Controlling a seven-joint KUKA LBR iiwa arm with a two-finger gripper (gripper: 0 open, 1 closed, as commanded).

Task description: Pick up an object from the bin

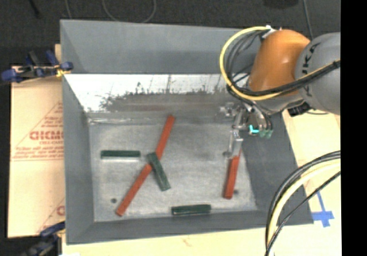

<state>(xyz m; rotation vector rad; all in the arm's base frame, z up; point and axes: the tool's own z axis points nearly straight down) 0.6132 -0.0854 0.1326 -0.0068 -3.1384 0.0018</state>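
A grey metal bin [77, 151] is holding a few loose red and green sticks, and the robot arm is reaching in over the right-hand wall. The pincer [234, 150] is hanging just above the far end of a short red stick [230, 179]. This stick is lying close to the right edge of the bin floor, its near end pointing toward the front wall. Whether the pincer is open or closed cannot be told, nor whether it is touching the stick. A dark green bar [191, 210] is lying along the front edge, near that stick but apart from it. Toward the left, two more red sticks [163, 134] are lying in a diagonal line with a second green bar [158, 172] crossing them, and a third green bar [120, 155] is sitting nearer the left edge. The arm is probably lining up on the right-hand red stick. Doing this well is likely meaning straddling the stick across its narrow width, gripping a little in from the tip so it is not pivoting loose, and lifting straight up, clear of the right wall.
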